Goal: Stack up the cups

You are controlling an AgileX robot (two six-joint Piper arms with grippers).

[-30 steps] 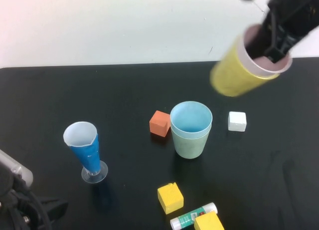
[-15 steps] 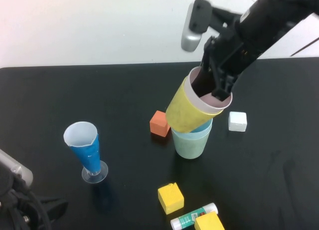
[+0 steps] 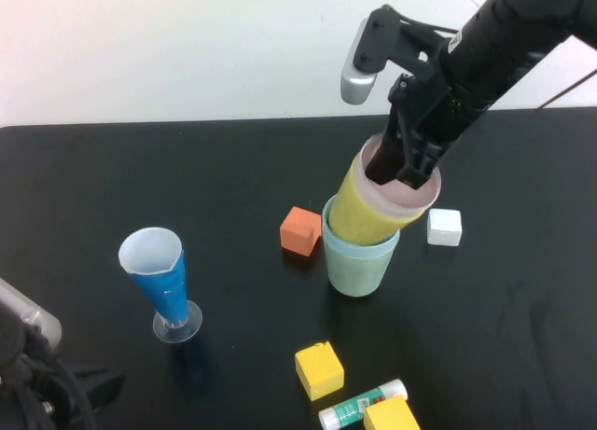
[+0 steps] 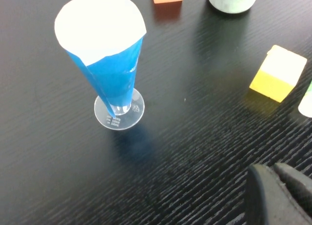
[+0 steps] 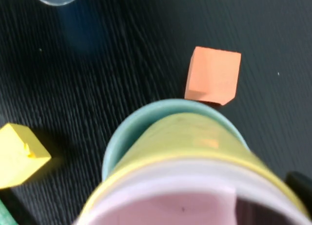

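A yellow cup [image 3: 359, 211] with a pale pink cup [image 3: 410, 199] nested inside it is tilted, and its base sits inside the light blue cup [image 3: 359, 248]. The light blue cup is nested in the sage green cup [image 3: 359, 276] at the table's middle. My right gripper [image 3: 406, 169] is opening at the rim of the pink and yellow pair, with one finger inside the pink cup. The right wrist view shows the pink cup [image 5: 170, 205], the yellow cup [image 5: 195, 137] and the blue rim [image 5: 117, 142]. My left gripper [image 4: 278, 195] is shut and empty, low at the near left corner [image 3: 28, 383].
A tall blue-and-white cone glass [image 3: 160, 271] stands at the left, also in the left wrist view [image 4: 109, 73]. An orange cube [image 3: 298, 230] and a white cube [image 3: 444, 227] flank the cups. A yellow cube [image 3: 318, 369], a glue stick [image 3: 362, 404] and another yellow block [image 3: 390, 416] lie near the front.
My right gripper carried the yellow and pink pair from the upper right down and left, and its base went into the light blue cup. The left arm has not moved.
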